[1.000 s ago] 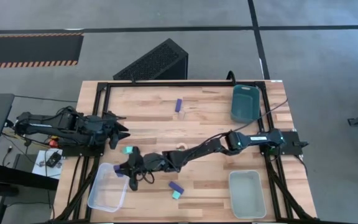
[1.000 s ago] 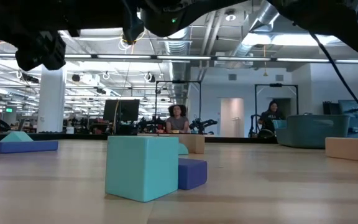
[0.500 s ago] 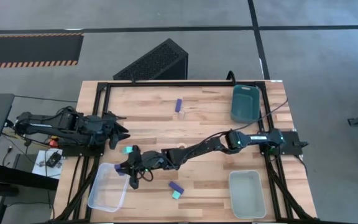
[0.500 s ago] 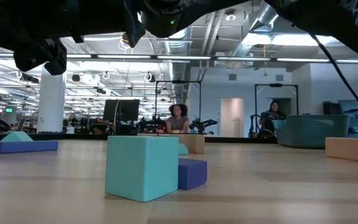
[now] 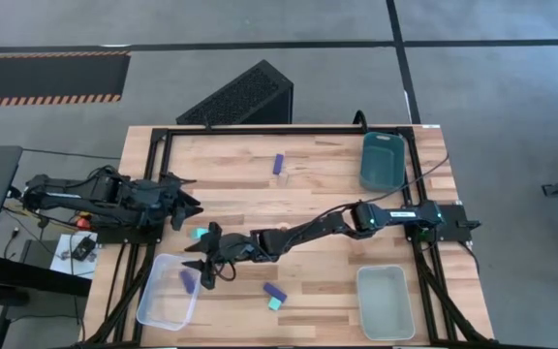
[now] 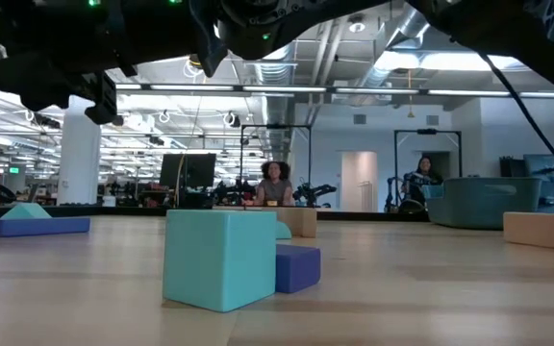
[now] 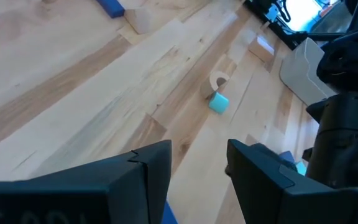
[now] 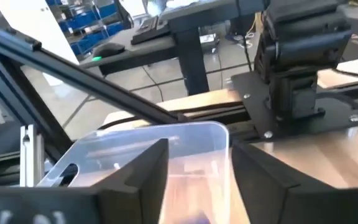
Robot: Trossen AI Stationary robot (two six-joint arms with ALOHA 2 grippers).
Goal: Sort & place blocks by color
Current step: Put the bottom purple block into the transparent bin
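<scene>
Small dark purple block (image 5: 187,280) in clear bin (image 5: 155,308), right pincer (image 5: 201,262) open above

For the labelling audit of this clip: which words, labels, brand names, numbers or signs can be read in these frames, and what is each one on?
No text can be read in any view.
A small green glowing sign hangs in the room behind the table in the low view: too small to read.
The blocks, the clear bin, the teal bin and both arms show no visible label or marking.
</scene>
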